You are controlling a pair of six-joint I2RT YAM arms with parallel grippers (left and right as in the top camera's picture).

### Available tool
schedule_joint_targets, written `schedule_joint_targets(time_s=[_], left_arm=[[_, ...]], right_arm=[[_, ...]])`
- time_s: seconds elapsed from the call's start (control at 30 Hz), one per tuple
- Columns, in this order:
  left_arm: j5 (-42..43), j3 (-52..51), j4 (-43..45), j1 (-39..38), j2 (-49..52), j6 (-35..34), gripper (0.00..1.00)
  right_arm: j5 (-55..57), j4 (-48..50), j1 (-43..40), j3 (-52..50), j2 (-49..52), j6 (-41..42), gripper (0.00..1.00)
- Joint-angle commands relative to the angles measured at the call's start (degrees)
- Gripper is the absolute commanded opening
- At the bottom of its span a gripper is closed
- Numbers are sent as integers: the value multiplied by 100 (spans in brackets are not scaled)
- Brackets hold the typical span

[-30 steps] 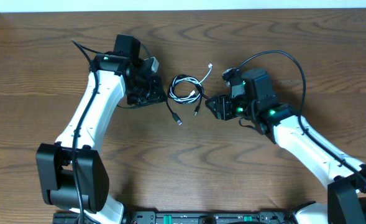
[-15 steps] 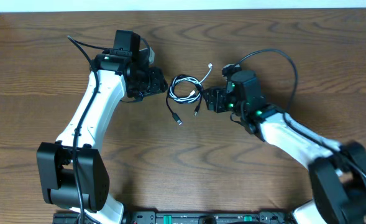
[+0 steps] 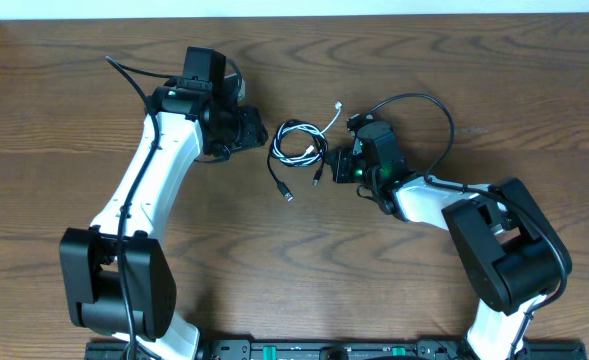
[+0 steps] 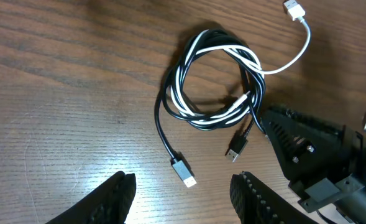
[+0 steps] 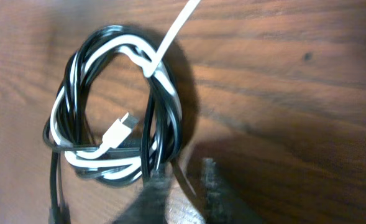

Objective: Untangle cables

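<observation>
"Start on the left. What's that arm doing?"

"The left gripper (image 3: 257, 130) sits just left of the bundle, fingers spread, nothing between them."

"And the cords?"

"Middle of the table (image 3: 74, 90), toward the far side, between the two arms. The black cable (image 4: 183, 169) and the white cable (image 4: 308, 37) are wound together in one loose coil, flat on the wood. One black plug trails out to the near left, another pokes out on the near right, and the white tail runs off to the far right."

"The right arm?"

"The right gripper (image 3: 336, 166) is right up against the coil's right edge. Its fingers are a blur in its own camera, so I can't tell whether they're pinching a strand."
</observation>
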Motion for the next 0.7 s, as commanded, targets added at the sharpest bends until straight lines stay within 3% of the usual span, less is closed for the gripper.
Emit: schedule_joint_targets(time_s=[0.0,0.17,0.3,0.4,0.53,0.67], left_arm=[[-61,-26,-33,-17,144,-50,55],[-61,-26,-39,-17,219,-50,55],[-170,-28,-44,-17,223,-50,55],[-481,-28,-4,-17,223,-52,55],[-540,-28,149,-17,232,-50,55],[-680,-31,264,-17,240,-52,53]], right_arm=[[-726,-7,39,-48,92,28,11],[-2542,-61,11,-48,92,31,5],[-3246,-481,13,-48,90,33,1],[-3132,-636,4,-48,-24,31,4],[-2157,-1121,2,-48,-452,26,27],[-1167,-1650,15,-48,-894,-175,31]])
